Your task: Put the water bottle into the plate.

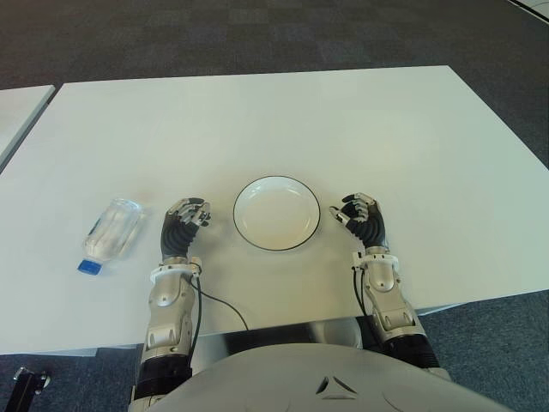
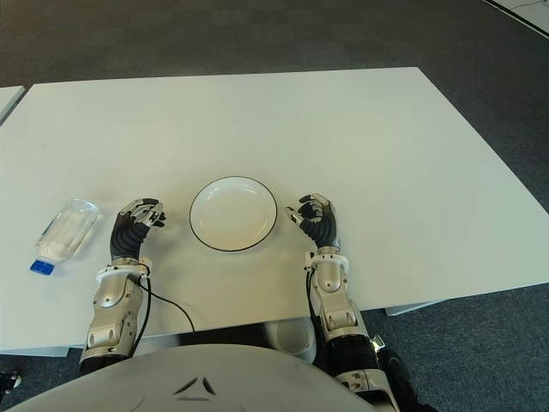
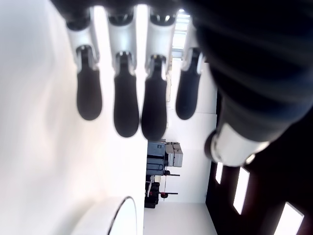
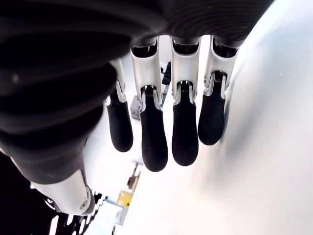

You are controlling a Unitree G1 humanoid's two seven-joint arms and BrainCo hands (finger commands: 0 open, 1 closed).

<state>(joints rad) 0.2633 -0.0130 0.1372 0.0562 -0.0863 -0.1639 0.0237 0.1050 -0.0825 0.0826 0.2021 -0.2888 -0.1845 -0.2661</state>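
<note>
A clear water bottle (image 1: pixel 111 230) with a blue cap lies on its side on the white table (image 1: pixel 257 120), at the left near the front edge. In the middle stands a white plate (image 1: pixel 276 215) with a dark rim, holding nothing. My left hand (image 1: pixel 186 216) shows between the bottle and the plate, a short way right of the bottle and apart from it. Its fingers (image 3: pixel 127 107) are relaxed and loosely bent with nothing in them. My right hand (image 1: pixel 360 213) shows just right of the plate, its fingers (image 4: pixel 155 142) likewise relaxed and holding nothing.
A thin black cable (image 1: pixel 219 305) runs over the table just right of my left forearm. A second white table (image 1: pixel 17 112) stands at the far left across a narrow gap. Dark carpet (image 1: pixel 257 34) lies beyond the far edge.
</note>
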